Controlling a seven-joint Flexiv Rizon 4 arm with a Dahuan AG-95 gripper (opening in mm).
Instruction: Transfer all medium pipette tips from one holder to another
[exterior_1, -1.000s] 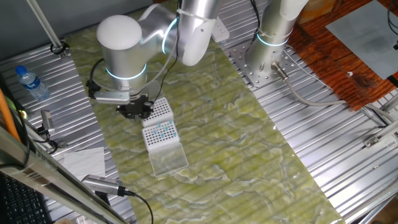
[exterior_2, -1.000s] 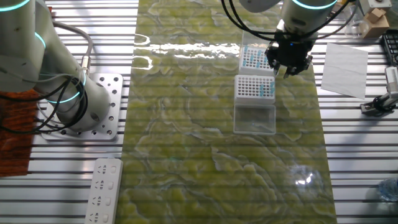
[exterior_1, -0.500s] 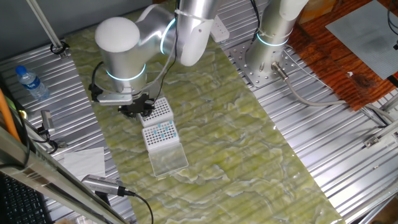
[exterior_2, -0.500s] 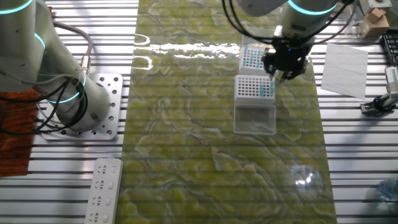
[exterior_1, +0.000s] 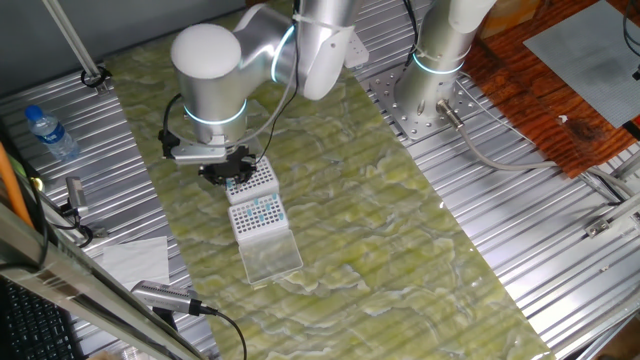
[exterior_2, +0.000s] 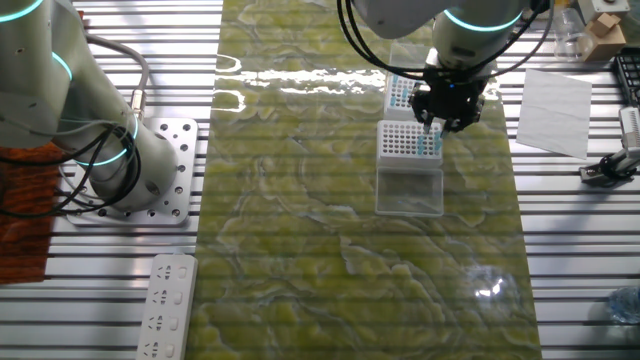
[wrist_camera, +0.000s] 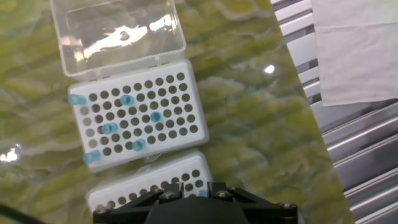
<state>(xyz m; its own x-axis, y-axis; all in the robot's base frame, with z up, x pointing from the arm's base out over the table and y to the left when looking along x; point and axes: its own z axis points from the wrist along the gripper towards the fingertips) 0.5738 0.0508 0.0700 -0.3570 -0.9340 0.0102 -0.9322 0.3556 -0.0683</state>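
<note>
Here, medium pipette tips (wrist_camera: 126, 99) upright in rack holes, blue tops upward.

Silver-white arm (exterior_1: 300, 50), rounded white joint cap, glowing cyan rings at the joints. Black cable loops beside the wrist. Black gripper (exterior_1: 226, 172); hand view shows its dark housing with silver screws.

The tool (exterior_2: 447, 112) has shifted sideways from beside the racks to over the far rack (exterior_1: 255, 176).

Few blue-topped medium pipette tips (wrist_camera: 127, 99), upright, scattered across white rack (wrist_camera: 186, 118)
</note>
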